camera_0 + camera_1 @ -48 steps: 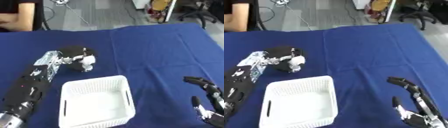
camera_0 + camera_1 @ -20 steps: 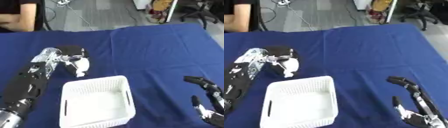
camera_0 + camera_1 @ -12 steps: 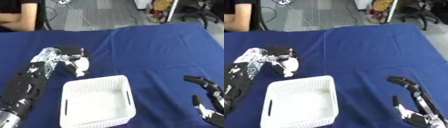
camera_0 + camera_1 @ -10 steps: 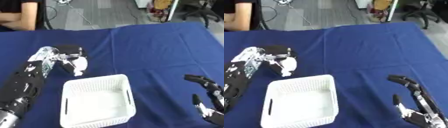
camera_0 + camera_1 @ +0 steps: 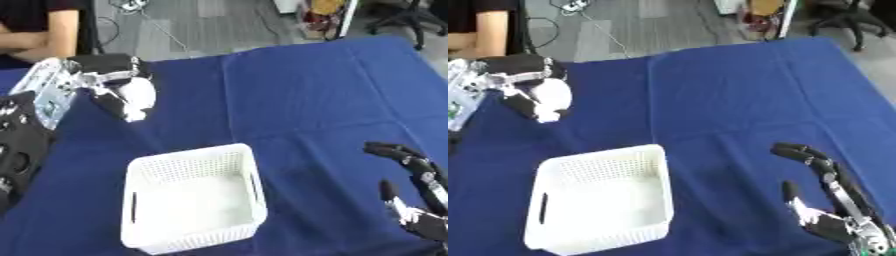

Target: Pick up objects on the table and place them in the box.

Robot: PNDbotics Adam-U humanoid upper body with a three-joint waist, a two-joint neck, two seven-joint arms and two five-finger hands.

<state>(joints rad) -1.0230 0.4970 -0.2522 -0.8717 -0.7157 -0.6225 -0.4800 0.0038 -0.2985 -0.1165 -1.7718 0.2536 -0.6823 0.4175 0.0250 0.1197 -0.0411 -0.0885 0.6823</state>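
The left hand (image 5: 109, 80) holds a white object (image 5: 129, 99), fingers curled round its top. The object hangs above the blue table (image 5: 297, 85), up and to the left of the white basket (image 5: 192, 197), not yet over its opening. The basket looks empty. The right hand (image 5: 833, 207) rests at the lower right, fingers relaxed and holding nothing, well apart from the basket.

Risks, as judged from this position:
1. Early release. The object is beyond the far rim, so letting go now would put it on the cloth, not in the basket.
2. Rim strike. If the hand travels low toward the basket, the object could catch the rim and shift or tip the light basket.
3. Slip. The object is held between the fingers above and the thumb below, and could slide out during travel.

Limits of view:
- The object's identity cannot be determined; only a white rounded body shows.
- The fingers cover its top, so the contact points are hidden.
- The left arm is cut off at the left edge.
- The right hand is cut off at the lower edge.
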